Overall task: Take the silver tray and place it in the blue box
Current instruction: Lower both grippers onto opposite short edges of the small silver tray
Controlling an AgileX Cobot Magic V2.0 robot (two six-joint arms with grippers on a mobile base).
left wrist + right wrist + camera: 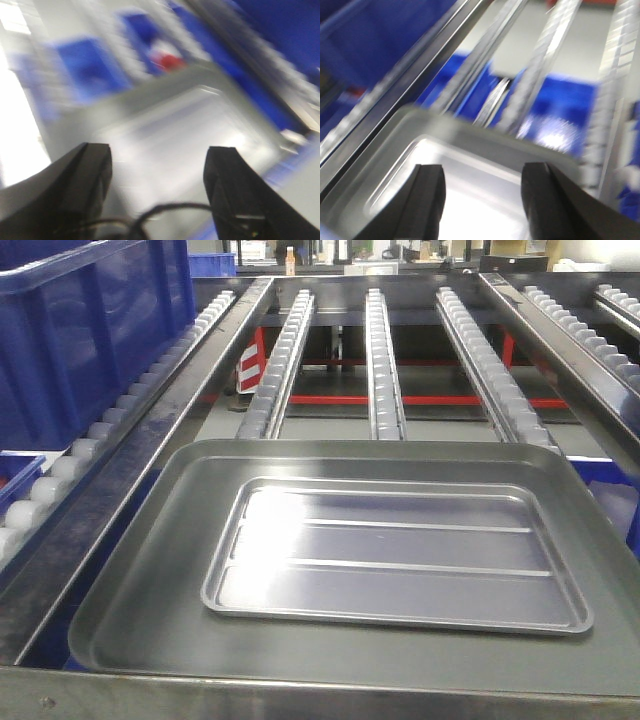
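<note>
Roller rails [385, 350] behind, shiny two-ribbed silver tray [400, 560] sits in a grey tray [130, 610]. Above it, left fingers [85, 175] and right fingers [427, 200] hover spread.

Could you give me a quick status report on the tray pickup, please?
Left gripper open, empty. Right gripper open, empty. Silver tray lies flat inside larger grey tray, not gripped. Blue box at far left; nothing on top of tray.

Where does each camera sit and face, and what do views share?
Front: low at the rack's near edge, facing forward over the silver tray in the grey tray; no robot parts.
Left wrist: behind the open left gripper, blurred, looking down at trays.
Right wrist: behind the open right gripper, over a tray corner.
Shared: trays.
</note>
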